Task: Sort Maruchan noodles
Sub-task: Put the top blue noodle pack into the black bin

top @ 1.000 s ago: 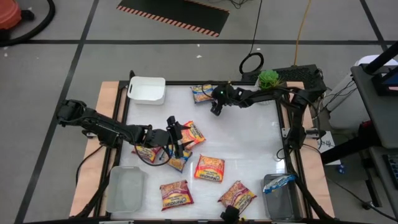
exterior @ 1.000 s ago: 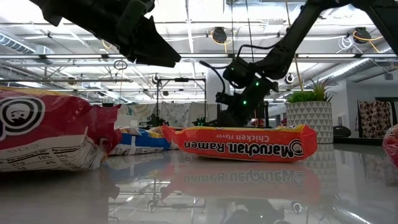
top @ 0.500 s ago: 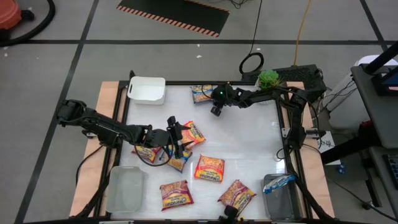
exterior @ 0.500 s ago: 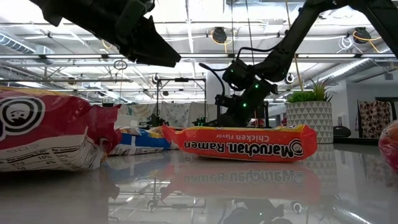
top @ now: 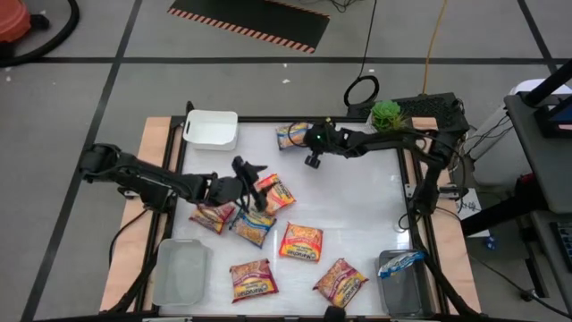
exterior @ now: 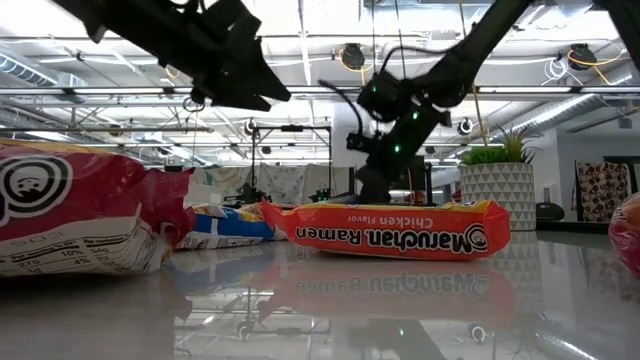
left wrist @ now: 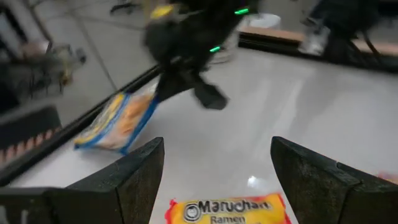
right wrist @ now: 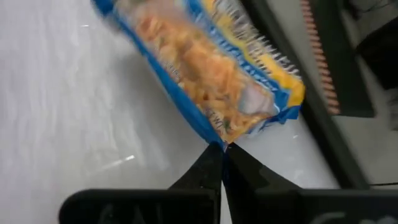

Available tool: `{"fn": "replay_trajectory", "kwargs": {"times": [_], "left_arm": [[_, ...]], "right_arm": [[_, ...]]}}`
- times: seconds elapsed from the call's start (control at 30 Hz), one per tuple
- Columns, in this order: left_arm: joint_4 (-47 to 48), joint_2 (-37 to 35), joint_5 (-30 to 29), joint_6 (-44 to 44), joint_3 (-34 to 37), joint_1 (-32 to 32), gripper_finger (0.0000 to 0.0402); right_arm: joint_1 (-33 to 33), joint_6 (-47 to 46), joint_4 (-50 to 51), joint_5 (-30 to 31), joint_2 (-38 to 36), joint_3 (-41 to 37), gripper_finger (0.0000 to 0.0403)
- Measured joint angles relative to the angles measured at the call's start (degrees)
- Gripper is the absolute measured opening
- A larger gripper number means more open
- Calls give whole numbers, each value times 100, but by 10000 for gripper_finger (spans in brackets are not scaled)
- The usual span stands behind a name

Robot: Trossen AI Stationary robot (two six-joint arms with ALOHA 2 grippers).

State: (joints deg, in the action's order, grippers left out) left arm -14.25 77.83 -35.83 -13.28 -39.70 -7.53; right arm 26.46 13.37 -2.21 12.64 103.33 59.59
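Several Maruchan noodle packets lie flat around the table's middle and near side, among them an orange one (top: 273, 192), a red one (top: 214, 216) and one (top: 302, 241) nearer the front. A blue packet (top: 291, 135) is at the far edge, with my right gripper (top: 304, 137) shut at its right end. My left gripper (top: 248, 179) hovers open above the orange packet (left wrist: 227, 211), touching nothing. Another blue packet (top: 401, 260) rests in the clear bin (top: 404, 288) at the near right. My right gripper pinches a blue corner (right wrist: 214, 138) of the blue packet between its two shut fingertips (right wrist: 231, 163). The fingers slope down from the table's right. The packet stretches away beyond the tips, tilted; whether its far part rests on the table I cannot tell.
A white bin (top: 212, 131) stands at the far left and a clear bin (top: 181, 274) at the near left. Black rails (top: 409, 192) frame the table. A potted plant (top: 386, 113) sits just inside the far right corner. Bare tabletop lies at the middle right (top: 366, 206).
My left gripper has risen and drawn back a little toward the table's far left, uncovering more of the packets beneath it. My right gripper has gone up at the blue packet. The other packets have stayed where they were.
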Motion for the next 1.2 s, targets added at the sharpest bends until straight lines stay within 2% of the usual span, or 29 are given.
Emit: {"fn": "replay_trajectory", "kwargs": {"times": [0.23, 0.53, 0.83, 1.03, 1.2], "left_arm": [[404, -78, 828, -996, 0, 552, 298], [425, -81, 1071, -1077, 0, 816, 298], [-158, -81, 1915, -240, 0, 802, 298], [-880, -81, 1995, 592, 0, 557, 298], [-1390, -81, 1980, 1324, 0, 380, 299]], "right_arm": [[-633, 360, 278, 869, -716, -2, 0], [-1477, 589, 470, 1864, -1505, -122, 0], [-1899, 324, 422, 1932, -2607, -542, 0], [-2367, 246, 423, 2461, -3451, -752, 0], [-2805, 137, 419, 2527, -3979, -802, 0]]}}
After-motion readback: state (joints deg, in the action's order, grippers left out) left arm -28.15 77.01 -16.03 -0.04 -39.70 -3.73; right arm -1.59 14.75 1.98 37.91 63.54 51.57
